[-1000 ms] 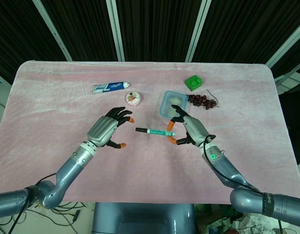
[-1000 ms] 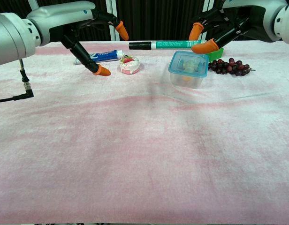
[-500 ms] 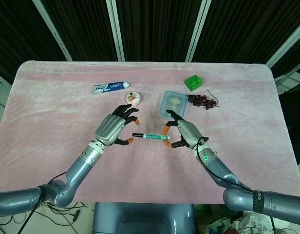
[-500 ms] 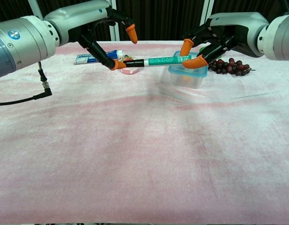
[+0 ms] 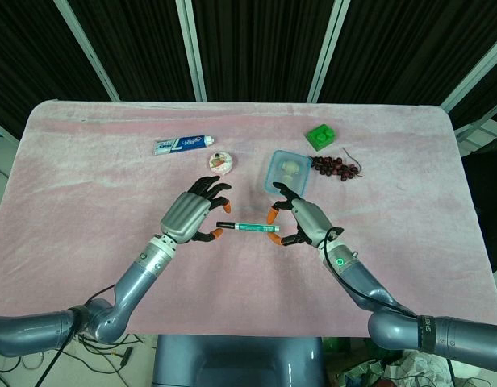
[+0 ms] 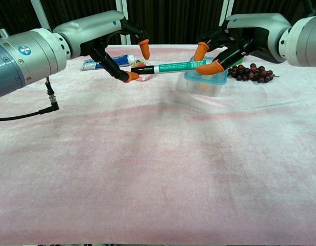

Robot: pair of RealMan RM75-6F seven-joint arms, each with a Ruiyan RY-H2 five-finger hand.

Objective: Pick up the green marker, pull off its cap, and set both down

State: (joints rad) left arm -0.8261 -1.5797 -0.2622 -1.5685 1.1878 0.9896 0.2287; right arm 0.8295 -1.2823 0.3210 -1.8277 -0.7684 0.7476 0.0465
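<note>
Right hand [image 5: 301,222] is pinching the green marker [image 5: 250,227] above the desk [image 5: 87,161], mid-scene, while left hand [image 5: 192,214] is closing on its black cap [image 6: 141,71], contact unclear. Pickup looks done; uncapping and setting down remain.

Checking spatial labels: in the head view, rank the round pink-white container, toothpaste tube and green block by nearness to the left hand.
From the left hand:
1. Round pink-white container, just beyond its fingers.
2. Toothpaste tube, farther back, slightly left.
3. Green block, far right rear.
</note>
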